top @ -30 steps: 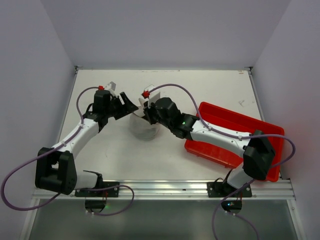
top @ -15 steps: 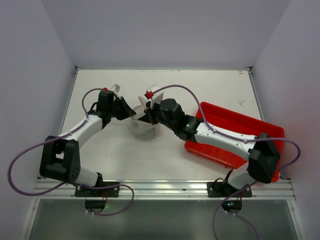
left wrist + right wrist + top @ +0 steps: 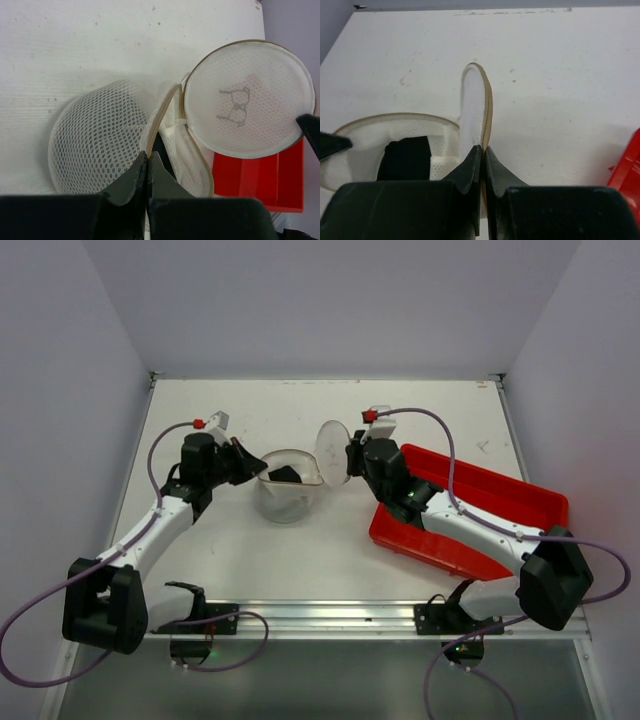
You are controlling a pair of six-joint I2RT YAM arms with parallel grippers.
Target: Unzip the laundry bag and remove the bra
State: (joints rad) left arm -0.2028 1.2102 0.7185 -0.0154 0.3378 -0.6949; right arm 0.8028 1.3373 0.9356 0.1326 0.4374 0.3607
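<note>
Just pulled the laundry bag (image 3: 285, 502) open at frame centre, lid half (image 3: 332, 452) swung up rightward. Pinching lid rim with right gripper (image 3: 483, 149), bowl rim with left gripper (image 3: 149, 156). Leaves black bra (image 3: 285, 475) exposed, reachable.

The top external camera looks steeply down from above and behind the arm bases, taking in the whole tabletop (image 3: 250, 560). Each wrist camera sits close and sights along its own fingers. The left fingers (image 3: 127, 182) point toward the red tray (image 3: 255, 175), and the right fingers (image 3: 467, 172) point toward the tabletop's far edge. All three views share the laundry bag (image 3: 290, 490).
</note>
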